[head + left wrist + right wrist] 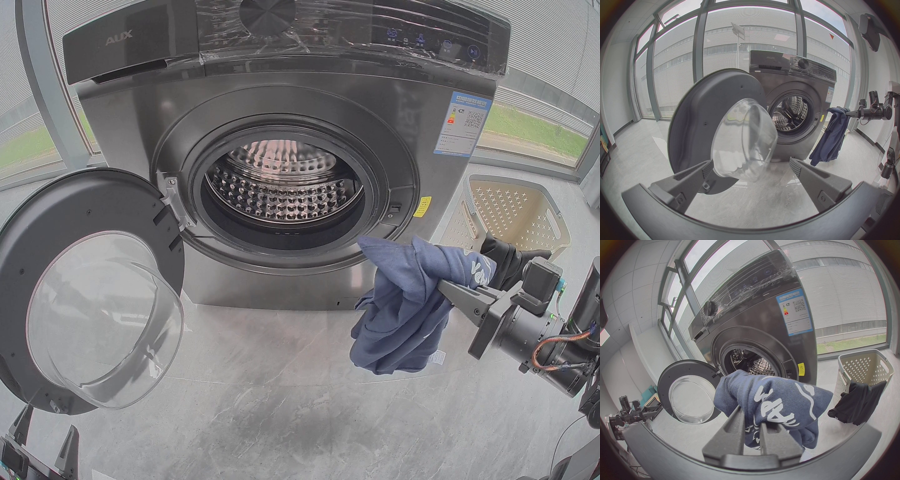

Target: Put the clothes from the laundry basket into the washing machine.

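Before the washing machine (125, 125), right of its drum mouth (282, 187), a blue sweatshirt (400, 306) is held clamped by the right gripper (447, 289); transfer is judged underway, and insertion is needed next. The left gripper (750, 162) is spread wide.

Floor (262, 400): grey marbled tile, beneath the right pincer (446, 289).
Windows (550, 75): well beyond that pincer (grass strip (531, 130) outside).

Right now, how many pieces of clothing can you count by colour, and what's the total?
navy blue garment: 1, held in the right pincer
black garment: 1, draped over the rim of the laundry basket
Total: 2
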Motion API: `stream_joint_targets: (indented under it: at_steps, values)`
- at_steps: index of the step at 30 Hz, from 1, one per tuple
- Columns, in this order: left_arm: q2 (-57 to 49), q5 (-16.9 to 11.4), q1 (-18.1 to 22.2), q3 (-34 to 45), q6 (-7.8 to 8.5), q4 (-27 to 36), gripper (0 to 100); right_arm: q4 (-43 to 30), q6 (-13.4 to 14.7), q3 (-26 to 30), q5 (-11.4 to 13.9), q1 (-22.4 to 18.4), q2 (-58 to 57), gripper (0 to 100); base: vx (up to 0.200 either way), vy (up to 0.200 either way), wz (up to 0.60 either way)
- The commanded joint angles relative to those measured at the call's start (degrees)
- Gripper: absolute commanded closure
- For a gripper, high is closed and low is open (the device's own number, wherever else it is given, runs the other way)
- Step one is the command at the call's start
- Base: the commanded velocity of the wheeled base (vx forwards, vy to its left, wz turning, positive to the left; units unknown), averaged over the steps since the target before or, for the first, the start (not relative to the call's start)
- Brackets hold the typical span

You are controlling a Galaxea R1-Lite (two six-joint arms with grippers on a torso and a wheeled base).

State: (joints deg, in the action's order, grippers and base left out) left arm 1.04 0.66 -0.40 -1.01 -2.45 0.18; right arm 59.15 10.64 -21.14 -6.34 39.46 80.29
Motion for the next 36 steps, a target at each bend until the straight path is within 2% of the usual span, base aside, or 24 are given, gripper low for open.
stream_joint_targets:
  at_steps: [1,5,16,24,26,27,28,29,36]
  values:
    - [-0.4,0.0,0.2,0.8,-0.01,0.0,0,0.0,0.0,0.6,0.0,0.0,-0.1,100,0.0,0.0,0.0]
    - [-0.4,0.0,0.2,0.8,0.17,0.0,0,0.0,0.1,1.3,0.1,0.4,-0.5,100,0.0,0.0,0.0]
    - [-0.5,0.0,0.2,0.8,0.08,0.0,0,0.1,4.2,1.2,0.7,1.4,1.7,100,0.0,0.0,0.0]
    - [-0.5,0.0,0.3,0.8,0.43,-0.2,0,0.1,4.6,1.5,1.9,1.5,2.0,100,0.0,0.0,0.0]
    - [-0.6,0.1,0.5,1.0,0.96,-0.3,0,0.1,4.6,1.9,1.9,1.6,1.8,100,0.0,0.0,0.0]
    - [-0.6,0.0,0.5,1.0,1.92,-0.2,0,0.1,4.6,2.1,1.9,1.6,1.7,100,0.0,0.0,0.0]
    - [-0.6,0.0,0.5,1.0,1.92,-0.2,0,0.1,4.7,2.1,1.9,1.6,1.7,100,0.0,0.0,0.0]
    - [-0.6,-0.1,0.5,1.0,3.24,-0.1,0,0.2,4.7,2.1,1.9,1.6,1.5,100,0.0,0.0,0.0]
    - [-0.4,-0.6,0.7,1.0,3.59,-0.2,0,0.2,4.6,1.1,1.9,2.0,1.8,100,0.0,0.0,0.0]
